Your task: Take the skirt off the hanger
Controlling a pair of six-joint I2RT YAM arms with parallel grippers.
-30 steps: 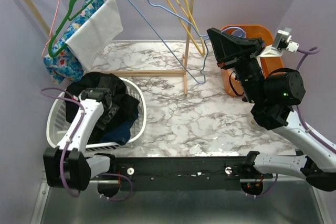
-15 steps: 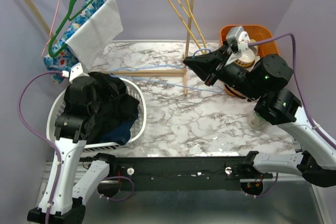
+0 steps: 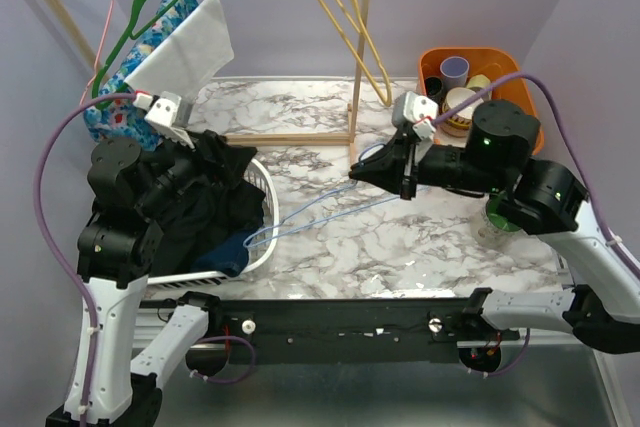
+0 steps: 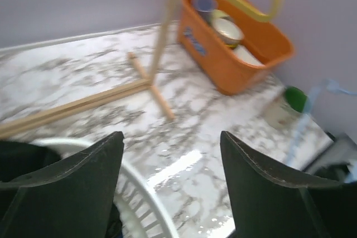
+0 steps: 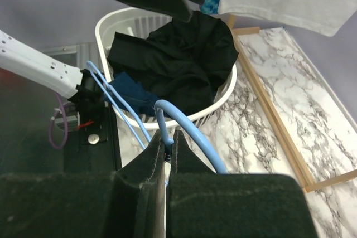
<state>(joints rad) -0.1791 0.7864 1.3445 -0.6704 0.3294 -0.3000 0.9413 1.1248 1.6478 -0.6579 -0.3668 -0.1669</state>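
The black skirt [image 3: 222, 197] lies heaped in the white laundry basket [image 3: 268, 209], apart from the hanger. In the right wrist view the skirt [image 5: 178, 59] fills the basket [image 5: 224, 94] over a navy garment [image 5: 134, 96]. The bare light-blue hanger [image 3: 320, 212] slants high over the marble, its far end at the basket rim. My right gripper [image 3: 355, 173] is shut on its hook; the jaws [image 5: 169, 151] pinch the blue wire [image 5: 192, 132]. My left gripper [image 3: 203, 173] hovers above the skirt, open and empty [image 4: 170, 137], with the basket rim [image 4: 134, 193] below it.
A wooden rack [image 3: 358, 57] stands at the back with a green hanger [image 3: 135, 32], a floral garment [image 3: 110, 127], a white cloth [image 3: 185, 52] and a yellow hanger [image 3: 350, 17]. An orange bin [image 3: 500, 57] of cups sits at the back right.
My right gripper has swung the empty hanger down from beside the rack to a lower place, still high over the table, pointing at the basket. My left arm has lifted out of the basket, leaving the skirt there.
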